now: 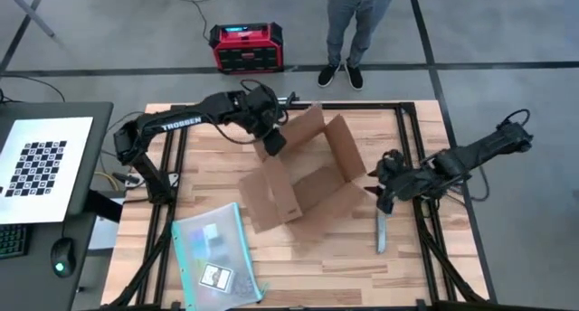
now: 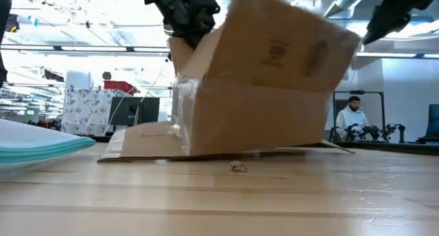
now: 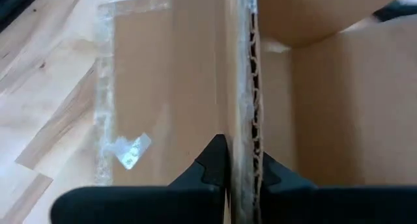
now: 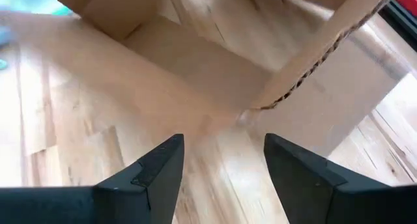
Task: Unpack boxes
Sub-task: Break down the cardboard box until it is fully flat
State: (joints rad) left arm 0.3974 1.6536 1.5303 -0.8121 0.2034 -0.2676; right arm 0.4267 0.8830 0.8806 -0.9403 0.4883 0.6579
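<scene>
Left gripper [image 3: 241, 172] pinched tight on a wall edge of the box [image 1: 303, 175].

The fingers clamp the corrugated edge between them, at the box's far-left corner; the box sits mid-table with flaps splayed, and looks tipped in the low view. It is likely light and fairly stiff, though a wall or flap may bend if pulled hard, and the clear tape [image 3: 103, 120] looks slick, so bare cardboard edges seem the best hold. Right gripper [image 1: 385, 186] hovers just beside the box's right flap, fingers partly spread, holding nothing. "TROSSEN" reads on the left arm [image 1: 181, 123]; a faint print on the box is illegible.
</scene>
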